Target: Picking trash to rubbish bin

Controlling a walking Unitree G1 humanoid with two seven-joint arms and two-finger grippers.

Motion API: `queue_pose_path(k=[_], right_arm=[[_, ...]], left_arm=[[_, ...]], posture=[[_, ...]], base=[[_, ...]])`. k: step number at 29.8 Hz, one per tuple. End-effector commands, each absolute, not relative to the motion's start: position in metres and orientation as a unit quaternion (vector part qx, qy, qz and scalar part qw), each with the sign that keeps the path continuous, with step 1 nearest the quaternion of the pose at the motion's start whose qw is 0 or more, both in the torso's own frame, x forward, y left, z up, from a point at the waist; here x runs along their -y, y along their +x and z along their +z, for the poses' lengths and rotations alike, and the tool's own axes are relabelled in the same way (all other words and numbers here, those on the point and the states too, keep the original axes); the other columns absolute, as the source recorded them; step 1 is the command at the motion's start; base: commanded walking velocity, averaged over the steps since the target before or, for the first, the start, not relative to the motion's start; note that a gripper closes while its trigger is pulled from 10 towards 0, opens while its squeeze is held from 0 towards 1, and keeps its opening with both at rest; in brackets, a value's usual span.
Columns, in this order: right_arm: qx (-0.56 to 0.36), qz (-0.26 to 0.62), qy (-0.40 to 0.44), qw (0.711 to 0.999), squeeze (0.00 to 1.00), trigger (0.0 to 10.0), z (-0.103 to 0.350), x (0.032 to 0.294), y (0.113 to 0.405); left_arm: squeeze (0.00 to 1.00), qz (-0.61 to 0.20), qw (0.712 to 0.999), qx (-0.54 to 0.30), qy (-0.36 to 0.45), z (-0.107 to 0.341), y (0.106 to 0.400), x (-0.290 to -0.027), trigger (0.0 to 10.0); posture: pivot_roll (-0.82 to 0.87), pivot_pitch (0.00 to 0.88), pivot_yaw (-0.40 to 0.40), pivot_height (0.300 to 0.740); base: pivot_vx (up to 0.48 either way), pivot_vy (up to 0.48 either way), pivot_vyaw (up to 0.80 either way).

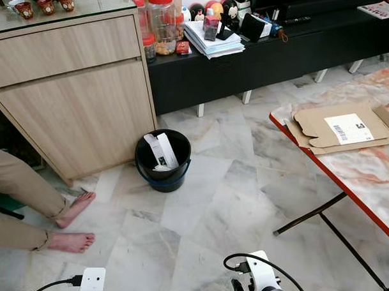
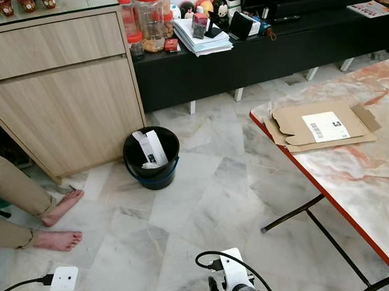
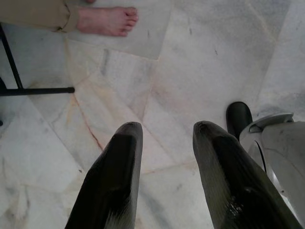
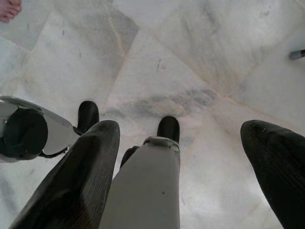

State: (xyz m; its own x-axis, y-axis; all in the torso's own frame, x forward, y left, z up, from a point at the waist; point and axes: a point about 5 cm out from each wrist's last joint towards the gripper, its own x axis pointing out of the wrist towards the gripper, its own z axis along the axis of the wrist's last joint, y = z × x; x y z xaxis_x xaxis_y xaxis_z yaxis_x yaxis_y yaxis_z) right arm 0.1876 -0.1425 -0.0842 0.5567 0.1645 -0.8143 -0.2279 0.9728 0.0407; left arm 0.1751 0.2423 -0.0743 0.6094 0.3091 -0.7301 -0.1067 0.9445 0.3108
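A: Where's the round black plastic rubbish bin [image 1: 163, 160]?
B: On the pale grey marble-tile floor [image 1: 210, 215], just off the front corner of the light wood-grain cabinet [image 1: 71, 92]. Folded white paper packaging [image 1: 161, 151] stands tilted inside it, leaning on the rim.

A: Room to move?
B: A broad open stretch of floor runs from the bin toward the robot. On the right, the red-edged marble-pattern surface [image 1: 368, 171] juts in on thin black metal legs, with a flattened brown cardboard mailer [image 1: 344, 127] bearing a white label near its far edge. On the left, a person's bare feet [image 1: 72, 223] rest on the tiles near the cabinet's side.

A: And behind?
B: A long low black TV bench [image 1: 274, 50] against the wall, crowded with clear jars and stacked papers.

A: The arms?
B: Both hang low over the floor. The left gripper [image 3: 164, 138] has its black fingers parted, holding nothing. The right gripper [image 4: 183, 138] has its fingers spread wide, empty too.
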Motion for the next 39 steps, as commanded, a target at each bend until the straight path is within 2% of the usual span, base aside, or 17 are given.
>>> queue_pose_path(k=[1, 14, 19, 39], right_arm=[[-0.463, 0.112, -0.039, 0.878, 0.0, 10.0, -0.086, 0.1437, 0.1842], [-0.462, 0.111, -0.039, 0.879, 0.0, 10.0, -0.0855, 0.1434, 0.1853], [-0.462, 0.108, -0.039, 0.879, 0.0, 10.0, -0.0856, 0.1446, 0.185], [-0.467, 0.101, -0.038, 0.877, 0.0, 10.0, -0.0871, 0.1466, 0.1822]], left_arm=[[0.0, 0.114, 0.88, -0.444, 0.123, -0.078, 0.1674, -0.2441, 10.0], [0.0, 0.113, 0.881, -0.443, 0.119, -0.0772, 0.1701, -0.2433, 10.0], [0.0, 0.117, 0.88, -0.446, 0.117, -0.0777, 0.1691, -0.2437, 10.0], [0.0, 0.119, 0.88, -0.445, 0.119, -0.0779, 0.1678, -0.2442, 10.0]], posture=[[0.14, 0.126, -0.023, 0.74], [0.14, 0.128, -0.023, 0.74], [0.14, 0.133, -0.024, 0.74], [0.14, 0.154, -0.024, 0.74]], base=[[0.0, 0.0, -0.76], [0.0, 0.0, -0.77], [0.0, 0.445, -0.77], [0.0, 0.0, -0.77]])
